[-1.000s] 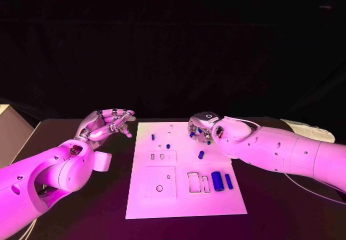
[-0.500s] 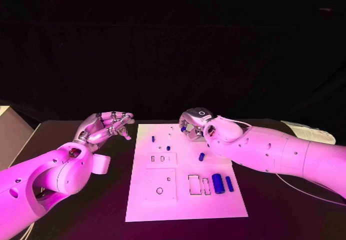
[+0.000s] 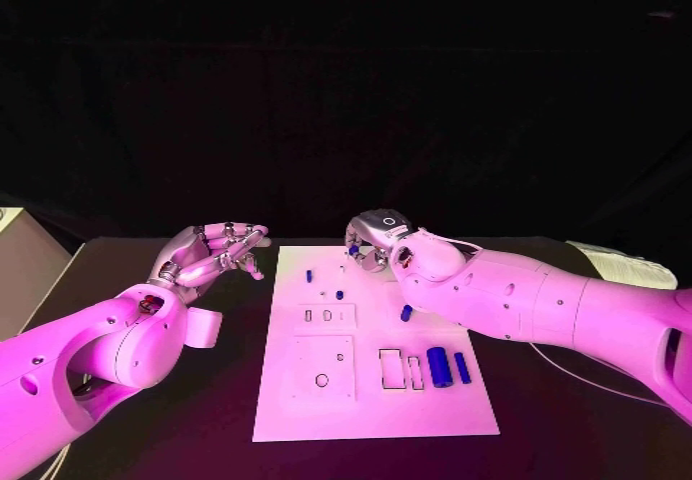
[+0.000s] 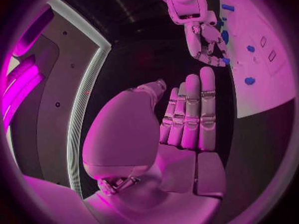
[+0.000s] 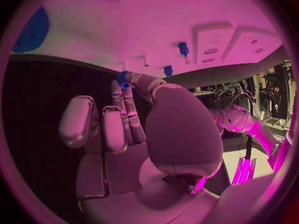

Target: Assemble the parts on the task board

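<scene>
Head view showed the right hand [image 3: 378,243] poised over the far edge of the white task board [image 3: 375,400], pinching a small blue part [image 5: 122,78] at its fingertips, as the right wrist view confirmed. The left hand [image 3: 216,250] hovered beside the board's far left corner, holding nothing, its fingers loosely curled but apart. More blue parts lay on the board: a thick cylinder [image 3: 438,367] and a slimmer rod [image 3: 462,366] near the right edge, and small pegs [image 3: 405,313] further up. These pieces looked light, rigid and smooth, likely to slip or roll, so a fingertip pinch across the middle seemed safest. Compared with a second earlier, the right hand had moved further from the robot and towards the board's middle line, while the left hand had barely shifted.
</scene>
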`<state>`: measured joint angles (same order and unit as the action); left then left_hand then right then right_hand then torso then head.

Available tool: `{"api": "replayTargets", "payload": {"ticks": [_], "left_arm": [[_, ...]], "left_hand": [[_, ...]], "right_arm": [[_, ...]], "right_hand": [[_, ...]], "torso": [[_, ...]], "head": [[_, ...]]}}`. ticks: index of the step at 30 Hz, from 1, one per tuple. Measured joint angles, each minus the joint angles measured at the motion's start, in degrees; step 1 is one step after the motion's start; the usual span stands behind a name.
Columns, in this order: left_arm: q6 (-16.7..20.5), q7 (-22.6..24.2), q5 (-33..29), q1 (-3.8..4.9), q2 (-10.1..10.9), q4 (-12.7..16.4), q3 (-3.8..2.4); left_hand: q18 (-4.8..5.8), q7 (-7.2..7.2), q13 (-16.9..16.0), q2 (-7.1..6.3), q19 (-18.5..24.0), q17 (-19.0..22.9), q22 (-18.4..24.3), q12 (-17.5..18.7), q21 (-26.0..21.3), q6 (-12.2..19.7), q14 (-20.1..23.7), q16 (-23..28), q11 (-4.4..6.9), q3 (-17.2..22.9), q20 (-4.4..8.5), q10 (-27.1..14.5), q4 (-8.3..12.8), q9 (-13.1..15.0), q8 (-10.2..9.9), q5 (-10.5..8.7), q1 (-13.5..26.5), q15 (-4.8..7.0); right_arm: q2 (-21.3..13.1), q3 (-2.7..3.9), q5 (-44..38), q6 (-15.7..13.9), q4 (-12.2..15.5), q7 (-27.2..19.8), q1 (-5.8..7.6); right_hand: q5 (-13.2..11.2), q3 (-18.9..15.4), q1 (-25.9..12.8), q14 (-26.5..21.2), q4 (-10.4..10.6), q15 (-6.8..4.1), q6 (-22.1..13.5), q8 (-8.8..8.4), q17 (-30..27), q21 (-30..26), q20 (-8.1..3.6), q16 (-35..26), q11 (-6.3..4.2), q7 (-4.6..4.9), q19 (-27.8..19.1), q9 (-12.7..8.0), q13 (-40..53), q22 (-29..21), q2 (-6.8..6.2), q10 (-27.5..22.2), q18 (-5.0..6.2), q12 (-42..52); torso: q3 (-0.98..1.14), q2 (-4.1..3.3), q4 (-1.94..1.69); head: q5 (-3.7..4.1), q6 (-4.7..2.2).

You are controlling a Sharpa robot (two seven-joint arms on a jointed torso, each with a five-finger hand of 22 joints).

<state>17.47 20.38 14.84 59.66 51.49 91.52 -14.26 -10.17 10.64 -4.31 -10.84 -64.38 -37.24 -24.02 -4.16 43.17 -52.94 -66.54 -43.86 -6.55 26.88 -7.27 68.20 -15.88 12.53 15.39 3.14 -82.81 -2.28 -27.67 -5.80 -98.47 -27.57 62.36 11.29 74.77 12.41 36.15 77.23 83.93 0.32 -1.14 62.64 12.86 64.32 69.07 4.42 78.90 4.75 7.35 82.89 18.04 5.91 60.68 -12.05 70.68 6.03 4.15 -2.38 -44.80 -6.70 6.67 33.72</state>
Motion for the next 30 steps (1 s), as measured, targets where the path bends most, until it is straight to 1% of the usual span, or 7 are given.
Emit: {"api": "replayTargets", "payload": {"ticks": [9, 17, 21, 23, 27, 30], "left_arm": [[-0.1, 0.0, 0.1, 0.0, 0.0, 0.2, -0.02], [-0.2, -0.1, 0.3, 0.01, 0.0, 0.3, -0.07], [-0.3, -0.1, 0.3, 0.01, -0.1, 0.3, -0.1], [-0.3, -0.1, 0.4, 0.01, -0.1, 0.3, -0.1], [-0.3, -0.1, 0.4, 0.01, 0.0, 0.3, -0.11], [-0.3, -0.1, 0.4, 0.01, 0.0, 0.3, -0.12]], "left_hand": [[0.0, 0.0, 0.0, 0.0, 0.0, 0.0, 0.0, 0.0, 0.0, 0.0, 0.0, 0.0, 0.0, 0.0, 0.0, 0.0, 0.0, 0.0, 0.0, 0.0, 0.0, 0.0], [0.0, 0.0, 0.0, 0.0, 0.0, 0.0, 0.0, 0.0, 0.0, 0.0, 0.0, 0.0, 0.0, 0.0, 0.0, 0.0, 0.0, 0.0, 0.0, 0.0, 0.0, 0.0], [0.0, 0.0, 0.0, 0.0, 0.0, 0.0, 0.0, 0.0, 0.0, 0.0, 0.0, 0.0, 0.0, 0.0, 0.0, 0.0, 0.0, 0.0, 0.0, 0.0, 0.0, 0.0], [0.0, 0.0, 0.0, 0.0, 0.0, 0.0, 0.0, 0.0, 0.0, 0.0, 0.0, 0.0, 0.0, 0.0, 0.0, 0.0, 0.0, 0.0, 0.0, 0.0, 0.0, 0.0], [0.0, 0.0, 0.0, 0.0, 0.0, 0.0, 0.0, 0.0, 0.0, 0.0, 0.0, 0.0, 0.0, 0.0, 0.0, 0.0, 0.0, 0.0, 0.0, 0.0, 0.0, 0.01], [0.0, 0.0, 0.0, 0.0, 0.0, 0.0, -0.2, 0.0, 0.0, 0.0, 0.2, -0.2, 0.0, 0.0, 0.0, 0.0, 0.0, 0.0, 0.0, 0.0, 0.0, 0.21]], "right_arm": [[1.4, 0.0, -0.1, -0.5, -1.9, 0.1, -0.01], [2.4, 0.0, -0.1, -0.5, -3.3, 0.0, -0.03], [2.5, -0.03, -0.1, -0.4, -3.6, 0.0, -0.04], [2.5, -0.03, -0.1, -0.4, -3.6, -0.1, -0.05], [2.5, -0.05, -0.1, -0.1, -3.6, -0.1, -0.06], [2.6, -0.06, -0.1, 0.1, -3.8, -0.1, -0.06]], "right_hand": [[0.2, 0.0, 0.0, 0.0, 0.0, 0.0, 0.0, -0.01, 0.1, 0.0, 0.0, 0.0, 0.0, 0.0, 0.0, 0.0, 0.0, 0.1, 0.0, 0.0, 0.05, -0.1], [0.2, 0.0, 0.0, 0.0, 0.0, 0.0, 0.0, -0.02, 0.0, 0.3, 0.0, 0.2, 0.0, 0.0, 0.0, 0.1, 0.0, 0.1, 0.0, 0.0, 0.07, -0.4], [0.2, 0.0, 0.0, 0.0, 0.0, 0.0, 0.0, -0.03, 0.0, 0.3, 0.0, 0.2, 0.0, 0.0, 0.0, 0.1, 0.0, 0.1, 0.0, 0.0, 0.08, -0.5], [0.2, 0.0, 0.0, 0.0, 0.0, 0.0, 0.0, -0.07, 0.0, 0.3, 0.0, 0.2, 0.0, 0.0, 0.0, 0.1, 0.0, 0.1, 0.0, 0.0, 0.08, -0.6], [0.2, 0.0, 0.0, 0.0, 0.0, 0.0, 0.0, -0.13, 0.0, 0.3, 0.0, 0.2, 0.0, 0.0, 0.0, 0.2, 0.0, 0.1, 0.0, 0.0, 0.09, -0.6], [0.2, 0.0, 0.0, 0.0, 0.0, 0.0, -0.2, -0.13, 0.0, 0.3, 0.0, 0.2, 0.0, 0.18, 0.0, 0.2, 0.0, 0.1, 0.0, 0.0, 0.09, -0.6]], "torso": [[-0.31, -0.25, -0.32], [-0.4, -0.52, -0.52], [-0.44, -0.66, -0.64], [-0.51, -0.75, -0.68], [-0.54, -0.87, -0.71], [-0.54, -0.94, -0.74]], "head": [[0.12, -0.03], [0.13, -0.04], [0.22, 0.05], [0.27, 0.09], [0.31, 0.13], [0.34, 0.16]]}}
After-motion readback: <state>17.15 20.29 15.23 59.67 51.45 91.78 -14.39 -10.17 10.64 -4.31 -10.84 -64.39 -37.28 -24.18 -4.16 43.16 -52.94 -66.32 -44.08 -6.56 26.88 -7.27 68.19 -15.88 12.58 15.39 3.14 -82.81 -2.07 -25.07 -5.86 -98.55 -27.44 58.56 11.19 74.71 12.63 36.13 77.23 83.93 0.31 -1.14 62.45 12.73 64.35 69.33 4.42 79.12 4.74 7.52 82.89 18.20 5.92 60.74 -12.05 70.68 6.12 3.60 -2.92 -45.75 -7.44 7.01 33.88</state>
